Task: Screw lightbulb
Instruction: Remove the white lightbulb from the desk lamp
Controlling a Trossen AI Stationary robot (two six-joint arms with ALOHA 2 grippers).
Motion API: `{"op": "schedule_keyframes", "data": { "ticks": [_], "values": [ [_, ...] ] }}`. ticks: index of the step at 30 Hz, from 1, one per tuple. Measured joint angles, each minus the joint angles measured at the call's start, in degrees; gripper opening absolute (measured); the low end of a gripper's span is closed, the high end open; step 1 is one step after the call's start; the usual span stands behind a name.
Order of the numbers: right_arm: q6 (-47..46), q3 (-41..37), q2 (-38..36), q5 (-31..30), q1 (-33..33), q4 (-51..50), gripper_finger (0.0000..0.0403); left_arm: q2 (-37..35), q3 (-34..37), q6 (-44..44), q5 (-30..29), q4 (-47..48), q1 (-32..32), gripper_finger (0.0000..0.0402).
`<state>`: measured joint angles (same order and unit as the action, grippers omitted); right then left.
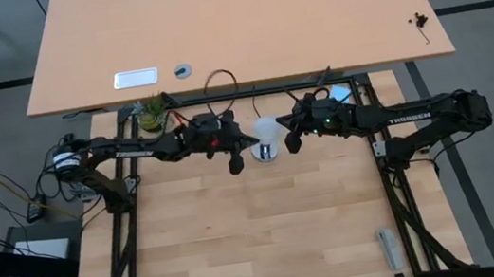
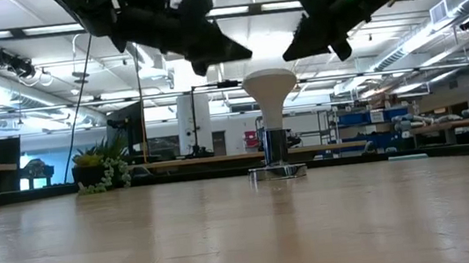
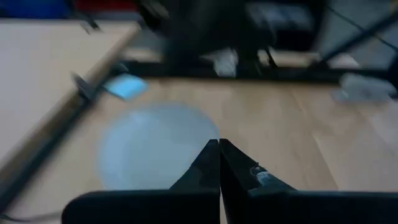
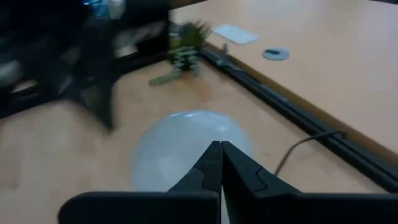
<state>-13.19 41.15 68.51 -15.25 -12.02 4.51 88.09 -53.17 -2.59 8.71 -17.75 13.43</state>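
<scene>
The white lightbulb (image 2: pixel 270 89) stands upright, its narrow base down in the round silver socket (image 2: pixel 277 172) on the wooden table. It also shows in the high view (image 1: pixel 267 131) and as a pale globe in both wrist views (image 3: pixel 155 146) (image 4: pixel 186 146). My left gripper (image 2: pixel 243 52) hovers shut just above and left of the globe, also seen from its own wrist camera (image 3: pixel 219 149). My right gripper (image 2: pixel 289 54) hovers shut just above and right of it, also seen from its own wrist camera (image 4: pixel 221 149). Neither touches the bulb.
A small potted plant (image 1: pixel 152 114) stands at the table's far left. A black cord (image 1: pixel 220 80) loops behind the socket. A pale oblong object (image 1: pixel 388 246) lies by the near right edge. A tan desk (image 1: pixel 231 16) stands beyond the black frame rail.
</scene>
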Motion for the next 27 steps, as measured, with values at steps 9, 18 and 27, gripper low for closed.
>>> {"op": "schedule_keyframes", "data": {
  "ticks": [9,18,27],
  "values": [
    [-1.14,0.02,-0.05,0.13,5.40,-0.76,0.0011,-0.72,-1.01,0.24,-1.80,-0.25,3.79,0.0000],
    [-2.44,0.13,1.77,0.08,5.64,-1.46,0.0011,1.30,-1.03,0.02,-1.14,-0.34,6.45,0.0000],
    [-2.73,0.17,3.63,0.09,4.45,-0.97,0.0011,1.75,-1.05,-0.13,0.35,2.03,6.43,0.0000]
  ]
}}
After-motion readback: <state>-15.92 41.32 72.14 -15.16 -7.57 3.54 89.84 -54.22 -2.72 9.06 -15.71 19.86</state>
